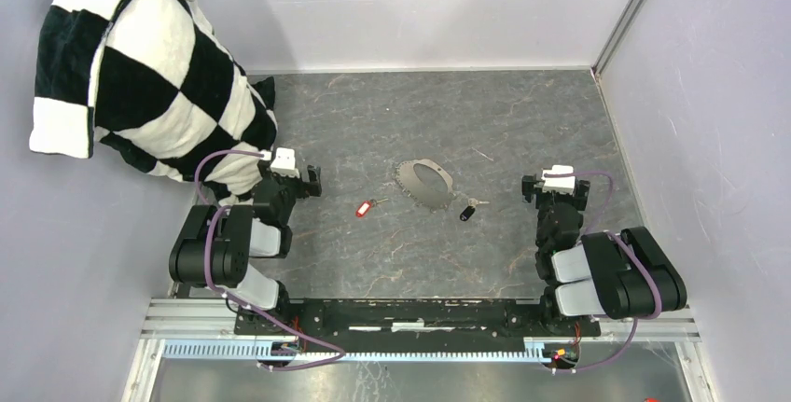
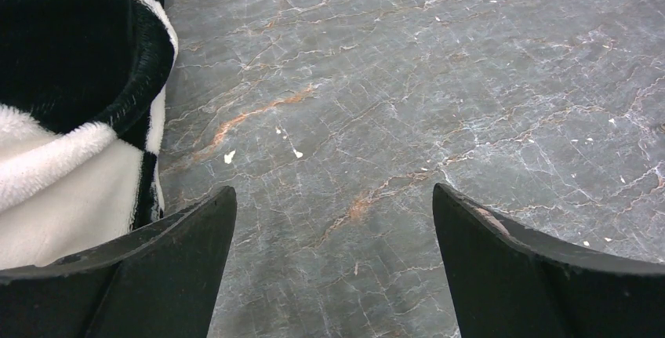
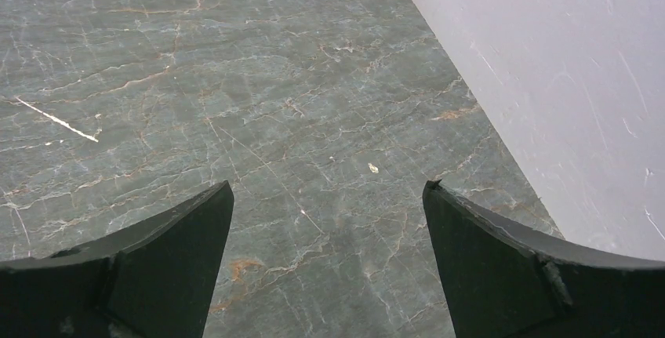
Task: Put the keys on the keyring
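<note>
Your keyring (image 1: 427, 183) lies flat in the middle of the bench (image 1: 373, 103). The red key (image 1: 367, 206) sits near it on the left. The black key (image 1: 469, 209) sits just beside its right end; it is too small to tell if they touch. Your left end effector (image 2: 333, 205) and right end effector (image 3: 328, 197) both have their fingers wide apart and hold nothing. The keys look small, light, hard and slippery. Pinch each one by its plastic head, not the thin metal. The ring looks thin and may slide, so hold it down.
</note>
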Available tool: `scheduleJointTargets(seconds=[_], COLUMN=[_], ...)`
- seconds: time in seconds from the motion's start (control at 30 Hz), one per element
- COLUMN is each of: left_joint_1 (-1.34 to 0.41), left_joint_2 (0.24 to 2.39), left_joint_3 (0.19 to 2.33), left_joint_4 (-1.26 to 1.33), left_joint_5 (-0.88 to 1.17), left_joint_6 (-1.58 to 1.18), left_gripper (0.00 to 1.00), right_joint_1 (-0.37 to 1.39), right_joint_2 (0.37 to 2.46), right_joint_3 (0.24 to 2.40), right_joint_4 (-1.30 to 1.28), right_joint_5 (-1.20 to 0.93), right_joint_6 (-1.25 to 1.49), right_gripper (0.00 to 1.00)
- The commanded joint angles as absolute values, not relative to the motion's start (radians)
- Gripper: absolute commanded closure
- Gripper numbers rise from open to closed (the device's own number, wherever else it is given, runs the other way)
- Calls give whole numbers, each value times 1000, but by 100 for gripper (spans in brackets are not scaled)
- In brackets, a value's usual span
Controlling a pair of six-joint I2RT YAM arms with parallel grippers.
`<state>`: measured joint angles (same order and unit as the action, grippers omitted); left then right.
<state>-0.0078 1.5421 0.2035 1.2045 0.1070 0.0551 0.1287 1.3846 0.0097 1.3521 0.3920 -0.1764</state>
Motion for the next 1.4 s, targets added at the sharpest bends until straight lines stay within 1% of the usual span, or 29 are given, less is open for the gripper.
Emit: scheduleJointTargets(seconds=[0.0, 0.07, 0.1, 0.2, 0.23, 0.3, 0.33, 0.4, 0.43, 0.47, 0.5, 0.57, 0.6, 0.67, 0.77, 0.87, 1.0, 1.17, 1.23, 1.37], left_joint_1=[-5, -5, -5, -3, -2, -2, -2, -2, -2, -2, -2, -2, -2, -2, -2, -2, -2, -2, 27, 29], left_joint_2=[1533, 1536, 1536, 1506, 1475, 1407, 1390, 1383, 1384, 1386, 1389, 1392, 1388, 1372, 1354, 1360, 1407, 1463, 1471, 1471], left_joint_3=[214, 215, 217, 216, 244, 359, 433, 590, 628, 704, 753, 820, 841, 867, 904, 929, 962, 1011, 1023, 1029], left_joint_4=[1234, 1236, 1231, 1224, 1150, 846, 705, 480, 378, 286, 200, 70, 25, -45, -123, -164, -199, -236, -244, -255], left_joint_5=[103, 107, 107, 91, 80, 79, 95, 110, 114, 115, 119, 152, 162, 213, 280, 328, 345, 360, 368, 374], left_joint_6=[17, 18, 18, 8, 5, 5, 21, 40, 50, 62, 72, 107, 119, 138, 150, 149, 158, 164, 162, 174], left_gripper=[0, 0, 0, 0, 0, 0, 0, 0, 0, 0, 0, 0, 0, 0, 0, 0, 0, 0, 0, 0], right_joint_1=[125, 126, 127, 130, 130, 130, 129, 127, 128, 128, 130, 154, 178, 262, 417, 532, 675, 736, 739, 756], right_joint_2=[1374, 1363, 1329, 1201, 1165, 1114, 1101, 1123, 1150, 1185, 1214, 1232, 1230, 1239, 1317, 1402, 1535, 1734, 1786, 1879], right_joint_3=[-74, -81, -69, 67, 118, 217, 271, 389, 440, 517, 559, 593, 596, 617, 742, 833, 966, 1160, 1197, 1256], right_joint_4=[1385, 1404, 1358, 1028, 928, 755, 638, 475, 415, 316, 270, 264, 273, 276, 186, 152, 118, 41, 39, 36], right_joint_5=[379, 401, 435, 456, 474, 562, 555, 512, 489, 446, 350, 192, 163, 172, 231, 230, 229, 165, 132, 104], right_joint_6=[-169, -166, -154, -138, -96, 103, 165, 176, 199, 194, 170, 104, 91, 60, 9, -34, -77, -104, -97, -113], right_gripper=[2, 2, 2, 2, 2, 2, 2, 2, 2, 2, 2, 2, 2, 2, 2, 2, 7, 17, 18, 21])
